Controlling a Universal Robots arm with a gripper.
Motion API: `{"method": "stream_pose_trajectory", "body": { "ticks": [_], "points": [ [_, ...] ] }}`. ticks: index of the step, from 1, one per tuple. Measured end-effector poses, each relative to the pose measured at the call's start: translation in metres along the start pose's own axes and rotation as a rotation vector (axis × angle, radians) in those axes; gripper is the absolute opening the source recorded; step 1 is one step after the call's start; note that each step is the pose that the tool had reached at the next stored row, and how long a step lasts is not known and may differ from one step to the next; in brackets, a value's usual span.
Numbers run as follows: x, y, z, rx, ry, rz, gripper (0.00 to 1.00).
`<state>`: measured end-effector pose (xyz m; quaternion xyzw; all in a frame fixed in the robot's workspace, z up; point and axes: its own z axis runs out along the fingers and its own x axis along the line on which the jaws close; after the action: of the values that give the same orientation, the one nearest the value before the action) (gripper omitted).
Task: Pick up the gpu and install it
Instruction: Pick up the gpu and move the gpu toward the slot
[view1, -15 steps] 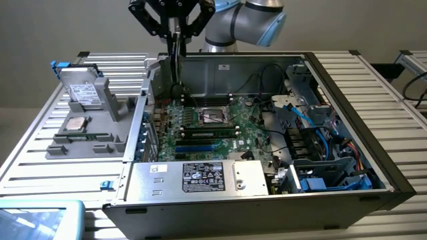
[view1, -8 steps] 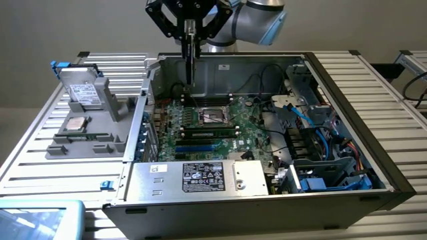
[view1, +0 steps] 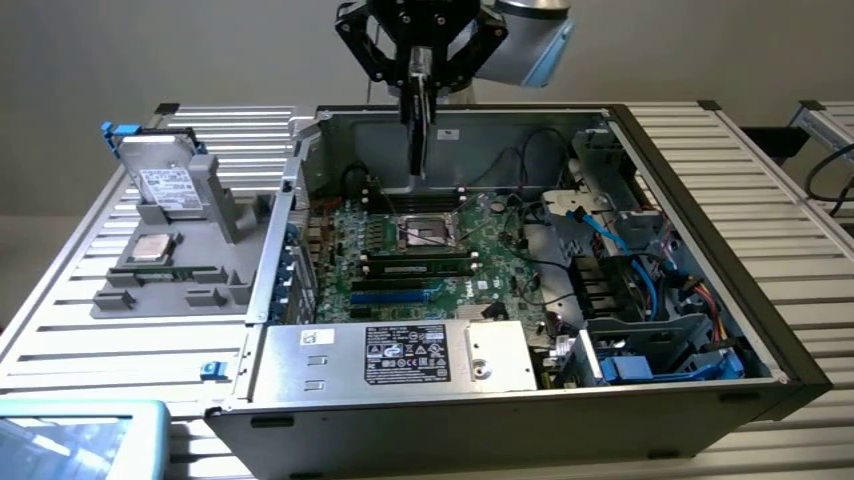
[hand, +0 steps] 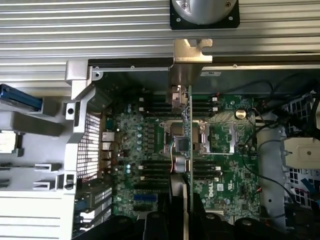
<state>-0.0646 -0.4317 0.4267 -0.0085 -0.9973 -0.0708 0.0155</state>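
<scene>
Gripper (view1: 422, 68) is clamped shut on the gpu (view1: 422, 130). The fingers pinch one end, so the card hangs straight down w/ its thin edge toward the exterior cam. You've got it up in the air right over the CPU socket (view1: 430, 232), clear of the mobo afaict.

Wrist view looks down along the card. It cuts edge-on across the socket, w/ the metal bracket (hand: 192, 52) at the end farthest from the fingers.

Gripping across the flat faces makes sense imo, bc it leaves the rest of the card free. The height keeps it off the RAM stick (view1: 414, 265) just beside the socket.

Blue expansion slots (view1: 394, 297) sit past the socket on the PSU (view1: 400, 355) side, so I'd say the card isn't lined up over them yet. Hard drive (view1: 167, 185) is parked well apart from the socket, outside the case.
</scene>
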Motion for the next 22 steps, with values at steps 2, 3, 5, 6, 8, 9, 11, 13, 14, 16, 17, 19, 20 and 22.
{"method": "stream_pose_trajectory", "body": {
  "ticks": [2,3,5,6,8,9,11,13,14,16,17,19,20,22],
  "points": [
    [-0.009,-0.0014,0.0027,0.0001,0.0001,0.0,0.29],
    [-0.014,-0.0019,0.004,0.0001,0.0001,0.0,0.29],
    [-0.023,-0.0025,0.007,0.0003,0.0,0.0,0.29],
    [-0.026,-0.0026,0.0084,0.001,0.0001,0.0,0.29],
    [-0.035,-0.0029,0.0113,0.0021,-0.0001,0.0,0.29],
    [-0.038,-0.0031,0.0125,0.0026,0.0,0.0,0.29],
    [-0.043,-0.0032,0.0146,0.0035,0.0002,0.0,0.29],
    [-0.046,-0.0035,0.0177,0.005,0.0001,0.0,0.29],
    [-0.048,-0.0035,0.0195,0.0056,0.0001,-0.001,0.29],
    [-0.053,-0.0034,0.0231,0.0061,0.0001,-0.001,0.29],
    [-0.056,-0.0032,0.0248,0.0061,0.0002,-0.001,0.29],
    [-0.06,-0.0032,0.027,0.0061,0.0003,-0.001,0.29],
    [-0.06,-0.0032,0.027,0.0061,0.0003,-0.001,0.29],
    [-0.06,-0.0032,0.027,0.0063,0.0003,-0.001,0.29]
  ]
}}
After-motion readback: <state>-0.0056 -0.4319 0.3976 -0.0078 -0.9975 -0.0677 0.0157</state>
